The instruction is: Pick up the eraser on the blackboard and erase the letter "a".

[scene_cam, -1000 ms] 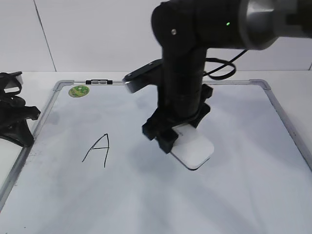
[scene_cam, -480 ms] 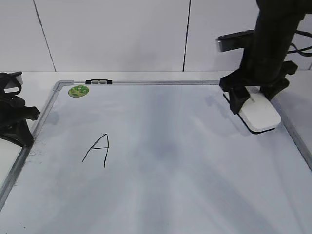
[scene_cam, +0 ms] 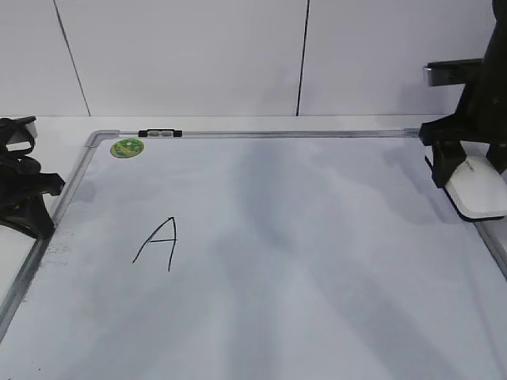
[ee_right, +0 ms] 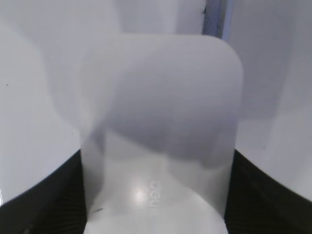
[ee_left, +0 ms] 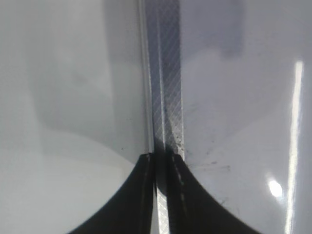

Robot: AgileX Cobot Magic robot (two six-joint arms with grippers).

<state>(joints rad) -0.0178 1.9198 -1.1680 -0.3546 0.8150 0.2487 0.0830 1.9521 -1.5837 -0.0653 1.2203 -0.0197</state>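
The blackboard (scene_cam: 277,134) is a white dry-erase board with a silver frame. My right gripper (scene_cam: 469,170) is shut on the white eraser (scene_cam: 479,198) and holds it at the board's right edge. In the right wrist view the eraser (ee_right: 161,122) fills the space between the two black fingers of that gripper (ee_right: 156,165). No lowercase "a" shows on the board; only a capital "A" (scene_cam: 158,241) and faint grey smears in the middle. My left gripper (scene_cam: 36,214) rests by the board's left edge, shut and empty, over the frame strip (ee_left: 165,97).
A green round sticker (scene_cam: 127,147) and a black clip (scene_cam: 160,134) sit at the board's top left. A white wall stands behind the table. The board's frame (ee_right: 214,14) runs just beyond the eraser in the right wrist view.
My right gripper has carried the eraser from the middle of the board to its right edge. The left arm has not moved.
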